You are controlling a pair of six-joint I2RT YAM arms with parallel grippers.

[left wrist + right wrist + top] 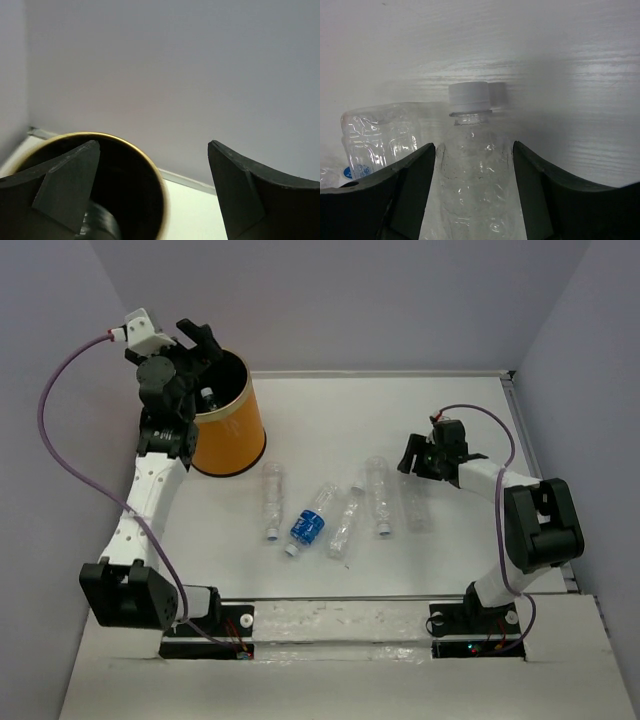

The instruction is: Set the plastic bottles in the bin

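Right wrist: right gripper (472, 150) apart, straddling the rightmost bottle (475, 190); close gently mid-body. Left gripper (152, 145) gapes over the far-left-corner bin (154, 175).

Place: you see a robot lab cell | Evidence: plain lilac walls (350, 300) enclose white counter (330, 410); left arm (150, 490), right arm (480, 475) bolted at edge.

- My white table (330, 405) carries it all.
- The orange bin (235, 440) stands upright at 10 o'clock.
- Four clear bottles (378, 490) lie on their sides across the middle, from 9 to 3 o'clock.
- The blue-labelled bottle (310, 526) lies tilted at 8 o'clock, between two clear ones.
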